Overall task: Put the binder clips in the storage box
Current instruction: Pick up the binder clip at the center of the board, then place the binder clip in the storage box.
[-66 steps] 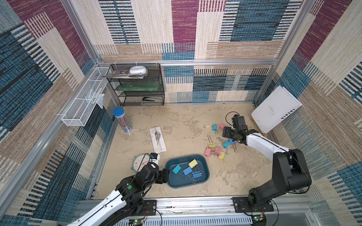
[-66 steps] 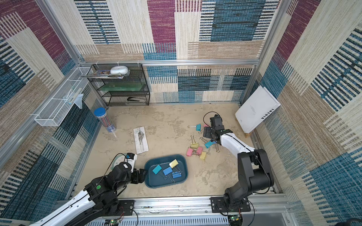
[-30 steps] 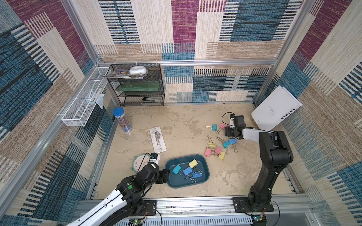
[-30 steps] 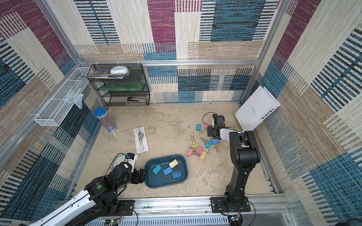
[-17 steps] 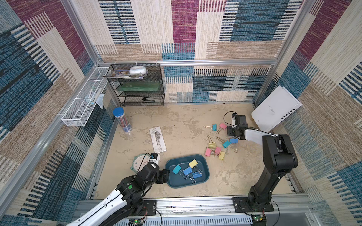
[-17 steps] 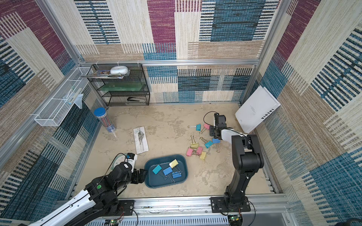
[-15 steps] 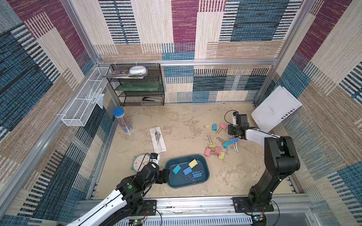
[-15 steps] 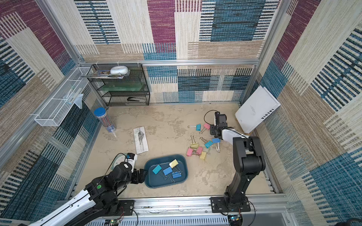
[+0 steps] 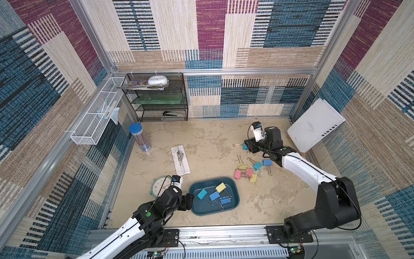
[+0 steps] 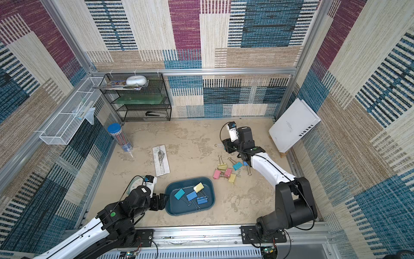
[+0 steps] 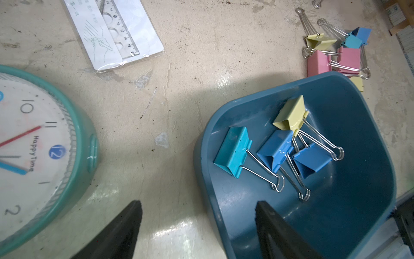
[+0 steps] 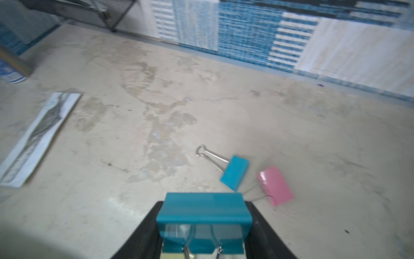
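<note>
Clamping a teal metal binder clip (image 12: 201,216), the right gripper (image 12: 203,205) sits half-closed; left gripper (image 11: 197,215) gapes wide, seemingly astride the dark teal plastic storage box (image 11: 363,190) near the surface's front edge

Robot lab cell: aluminium frame (image 9: 246,71), carpeted walls (image 9: 210,33).

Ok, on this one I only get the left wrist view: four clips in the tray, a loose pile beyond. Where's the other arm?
Observer: In a top view the right gripper is raised at the far side of the table, past that loose pile.
Operator: Is it holding anything?
Observer: Yes. The right wrist view shows a teal clip clamped between its fingers.
</note>
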### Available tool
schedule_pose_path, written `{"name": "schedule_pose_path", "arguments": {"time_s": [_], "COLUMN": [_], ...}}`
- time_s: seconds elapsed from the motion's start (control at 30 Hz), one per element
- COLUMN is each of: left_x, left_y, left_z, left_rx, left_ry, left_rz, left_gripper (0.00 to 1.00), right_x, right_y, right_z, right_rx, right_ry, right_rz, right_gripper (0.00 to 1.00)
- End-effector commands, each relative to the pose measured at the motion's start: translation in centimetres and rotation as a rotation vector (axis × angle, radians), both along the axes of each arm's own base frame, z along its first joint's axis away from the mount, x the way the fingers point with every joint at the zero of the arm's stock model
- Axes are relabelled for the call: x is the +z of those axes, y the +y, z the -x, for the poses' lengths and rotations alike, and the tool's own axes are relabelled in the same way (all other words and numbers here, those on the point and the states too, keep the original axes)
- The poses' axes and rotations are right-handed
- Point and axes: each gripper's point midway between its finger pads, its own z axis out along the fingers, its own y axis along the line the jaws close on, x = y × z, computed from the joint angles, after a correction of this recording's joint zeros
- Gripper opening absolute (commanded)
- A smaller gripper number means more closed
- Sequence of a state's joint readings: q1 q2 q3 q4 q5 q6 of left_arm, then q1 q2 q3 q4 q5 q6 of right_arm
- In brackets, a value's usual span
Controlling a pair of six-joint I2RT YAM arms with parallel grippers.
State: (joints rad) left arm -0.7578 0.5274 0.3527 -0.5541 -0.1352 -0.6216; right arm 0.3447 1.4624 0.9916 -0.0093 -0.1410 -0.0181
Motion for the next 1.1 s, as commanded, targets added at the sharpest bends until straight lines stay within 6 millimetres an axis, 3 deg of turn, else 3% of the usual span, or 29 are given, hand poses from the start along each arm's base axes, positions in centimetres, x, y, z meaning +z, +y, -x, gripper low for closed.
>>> {"name": "schedule_pose_path", "arguments": {"time_s": [0.0,0.1,0.23,0.47,0.67,0.9,1.07], "left_x": [0.4,0.5,0.5,0.6,0.7,0.6,0.7], "left_y": [0.1,0.2,0.2,0.1,0.1,-0.1,-0.2], "left_z": [-0.2,-0.2,-0.2,-0.1,-0.1,0.0,0.1], "left_rx": [0.006,0.009,0.005,0.003,-0.002,-0.012,-0.022], "left_ry": [-0.021,-0.024,-0.025,-0.028,-0.033,-0.033,-0.033], "left_rz": [0.000,0.003,0.005,0.009,0.015,0.021,0.027], "left_gripper": [0.83,0.83,0.84,0.83,0.83,0.83,0.83], "right_x": [0.6,0.0,-2.3,-5.8,-8.3,-11.0,-12.7], "right_y": [6.2,10.4,15.3,20.2,21.0,19.4,20.3], "right_z": [3.9,7.4,12.6,18.2,18.7,18.2,18.8], "right_rx": [0.175,0.238,0.300,0.306,0.186,-0.058,-0.100], "right_ry": [-0.002,0.051,0.150,0.277,0.313,0.404,0.444], "right_rz": [-0.037,-0.088,-0.119,-0.117,-0.133,-0.175,-0.145], "right_gripper": [0.56,0.55,0.54,0.54,0.54,0.55,0.56]}}
